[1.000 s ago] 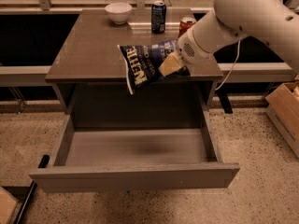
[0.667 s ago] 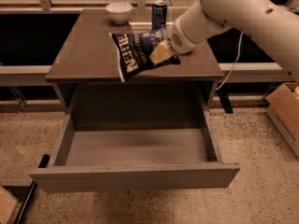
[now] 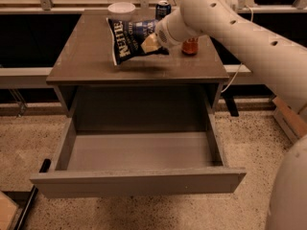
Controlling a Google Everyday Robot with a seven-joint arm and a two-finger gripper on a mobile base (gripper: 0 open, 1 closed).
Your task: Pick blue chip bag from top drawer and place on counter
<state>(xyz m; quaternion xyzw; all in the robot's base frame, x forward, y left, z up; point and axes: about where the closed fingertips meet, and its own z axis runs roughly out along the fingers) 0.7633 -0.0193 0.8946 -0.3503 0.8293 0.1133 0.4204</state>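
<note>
The blue chip bag (image 3: 130,40), dark navy with white lettering, hangs tilted just above the counter (image 3: 86,56). My gripper (image 3: 152,43) is shut on the bag's right end, on the white arm that reaches in from the right. The bag casts a shadow on the counter's middle. The top drawer (image 3: 139,152) stands pulled fully open below the counter, and its grey floor is bare.
A white bowl (image 3: 121,8) sits at the counter's back edge. A dark blue soda can (image 3: 163,7) stands behind the bag. A red-orange can (image 3: 190,46) stands on the counter's right, partly behind my arm. Speckled floor surrounds the cabinet.
My gripper has carried the bag back, from over the counter's front edge near the drawer opening to above the counter's middle.
</note>
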